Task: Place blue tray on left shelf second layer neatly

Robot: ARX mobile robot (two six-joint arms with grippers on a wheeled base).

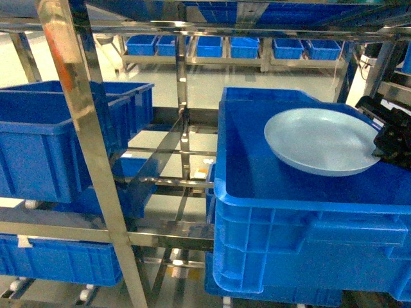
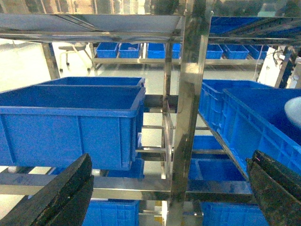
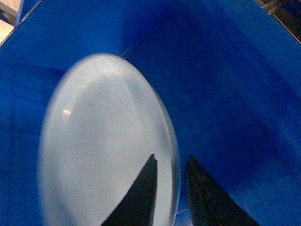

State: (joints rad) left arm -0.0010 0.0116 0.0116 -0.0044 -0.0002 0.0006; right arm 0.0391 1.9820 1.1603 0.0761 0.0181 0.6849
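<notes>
Pale blue tray (image 1: 321,140) pinched at its rim by my right gripper (image 3: 169,188), above the right-hand crate (image 1: 308,212). Left gripper (image 2: 169,197) open, idle. Left shelf second layer (image 1: 160,183) unreached; transfer remains.

Past the racks I see a pale glossy floor (image 1: 212,86) and a far shelf (image 1: 257,61) lined with small blue bins (image 1: 209,46) (evenly lit).

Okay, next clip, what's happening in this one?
The right end effector pinches the rim of the pale blue tray, holding it over a large blue crate on the right. The left end effector is open and empty, facing the steel shelf with another blue crate. The tray isn't on the left shelf yet.
</notes>
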